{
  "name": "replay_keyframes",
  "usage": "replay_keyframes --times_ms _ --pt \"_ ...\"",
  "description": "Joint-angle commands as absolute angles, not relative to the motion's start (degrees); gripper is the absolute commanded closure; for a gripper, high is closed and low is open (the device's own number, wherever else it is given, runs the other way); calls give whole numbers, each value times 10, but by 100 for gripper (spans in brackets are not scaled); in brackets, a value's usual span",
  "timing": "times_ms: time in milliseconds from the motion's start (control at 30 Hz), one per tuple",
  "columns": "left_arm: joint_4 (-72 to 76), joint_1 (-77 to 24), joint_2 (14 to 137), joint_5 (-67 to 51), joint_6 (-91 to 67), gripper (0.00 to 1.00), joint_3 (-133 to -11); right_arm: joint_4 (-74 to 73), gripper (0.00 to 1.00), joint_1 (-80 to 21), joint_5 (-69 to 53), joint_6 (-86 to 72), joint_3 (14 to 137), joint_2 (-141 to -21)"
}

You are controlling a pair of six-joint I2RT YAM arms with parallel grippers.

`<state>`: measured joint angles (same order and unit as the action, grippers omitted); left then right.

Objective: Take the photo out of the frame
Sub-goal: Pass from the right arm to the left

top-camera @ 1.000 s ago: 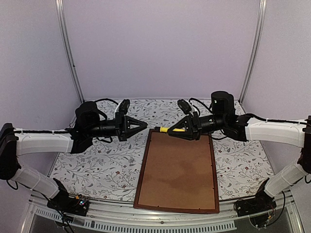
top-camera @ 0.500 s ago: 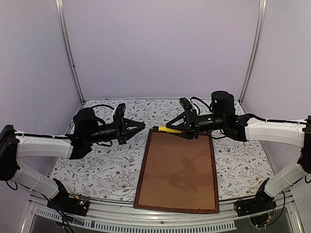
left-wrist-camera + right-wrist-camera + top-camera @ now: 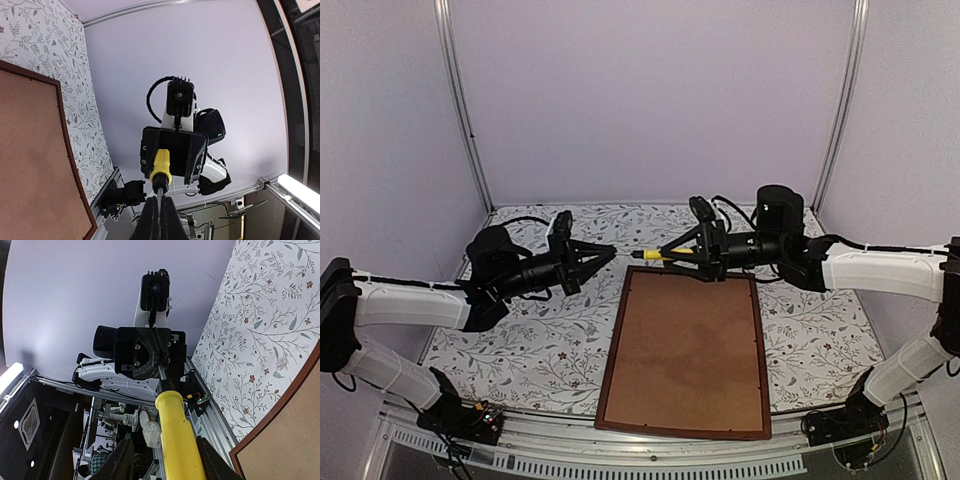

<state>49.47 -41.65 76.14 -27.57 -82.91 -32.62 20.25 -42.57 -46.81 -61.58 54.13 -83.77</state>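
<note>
The frame [image 3: 609,372] lies face down at the middle of the table, so its brown backing board [image 3: 685,345] faces up; the photo is hidden beneath. Both grippers meet in the air above the frame's far edge, tip to tip. My left gripper [image 3: 611,250] [image 3: 160,202] is shut on the thin metal shaft of a yellow-handled screwdriver [image 3: 656,254] [image 3: 160,162]. My right gripper [image 3: 668,253] [image 3: 165,452] is open, its fingers [image 3: 124,455] standing either side of the yellow handle [image 3: 177,440] with a gap on one side.
The floral tablecloth [image 3: 530,340] spreads around the frame. Metal posts [image 3: 460,110] rise at the back corners before the lilac walls. The aluminium rail [image 3: 620,455] with both arm bases runs along the near edge.
My right jaws have spread apart from the screwdriver handle that they were shut on. Both grippers have stayed at about the same height, and the screwdriver has hardly moved.
</note>
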Motion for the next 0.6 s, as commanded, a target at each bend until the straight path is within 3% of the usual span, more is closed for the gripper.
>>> replay_keyframes --times_ms 0,467,567 --pt "518 -425 764 -265 -830 100 -322 229 58 -422 -461 -626 538 -846" --pt "516 -438 771 -262 -826 100 -322 235 61 -423 -451 -633 535 -851" --pt "516 -442 772 -259 -825 100 -322 236 69 -423 -451 -635 535 -854"
